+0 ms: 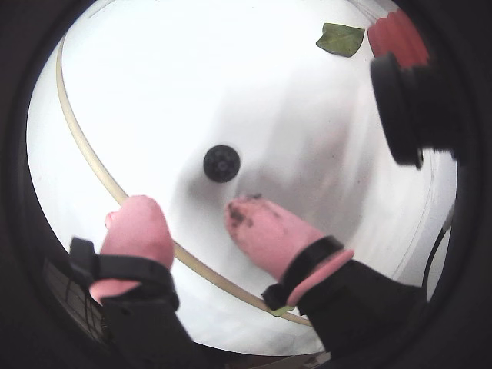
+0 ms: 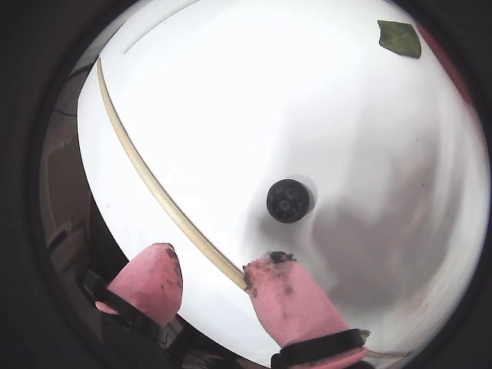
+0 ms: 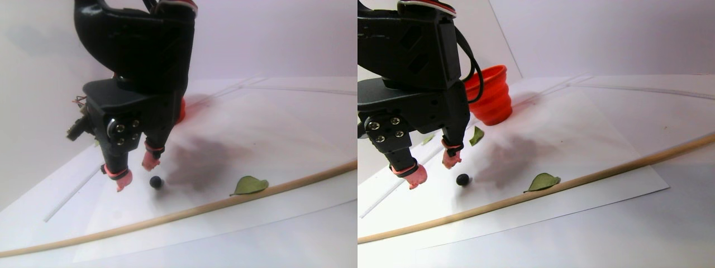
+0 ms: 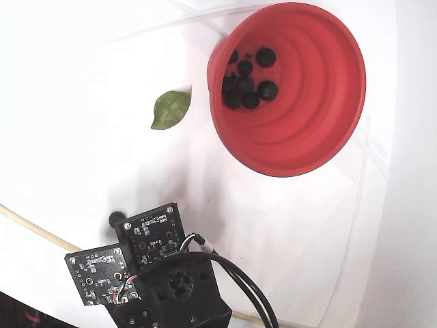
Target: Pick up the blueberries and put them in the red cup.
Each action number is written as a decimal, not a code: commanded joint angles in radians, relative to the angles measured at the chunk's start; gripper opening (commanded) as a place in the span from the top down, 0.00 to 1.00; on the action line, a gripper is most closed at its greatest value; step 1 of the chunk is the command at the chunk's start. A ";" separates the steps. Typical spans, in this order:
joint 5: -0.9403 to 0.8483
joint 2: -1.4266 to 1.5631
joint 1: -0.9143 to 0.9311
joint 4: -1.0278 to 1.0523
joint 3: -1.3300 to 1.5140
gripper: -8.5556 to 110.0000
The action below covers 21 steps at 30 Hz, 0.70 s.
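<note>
I held my hand spread and empty, low over the desk, so its fingertips bracketed the lone blueberry for pinching toward the red cup

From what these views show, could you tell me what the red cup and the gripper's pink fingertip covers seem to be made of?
The red cup looks like soft matte plastic or silicone: its wall steps in concentric rings, like a collapsible cup, with no hard glare. The pink covers on the fingertips of the gripper look like soft rubber or foam: rounded, dull, smudged dark at the tips. Neither material can be confirmed from appearance alone.
</note>
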 commanded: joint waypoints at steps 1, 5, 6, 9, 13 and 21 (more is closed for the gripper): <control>-0.015 -0.046 0.006 -0.041 -0.012 0.79; -0.029 -0.092 0.023 -0.055 -0.046 0.79; -0.032 -0.098 0.026 -0.058 -0.051 0.79; -0.035 -0.121 0.029 -0.063 -0.072 0.79; -0.037 -0.143 0.032 -0.072 -0.094 0.79; -0.043 -0.144 0.041 -0.054 -0.138 0.78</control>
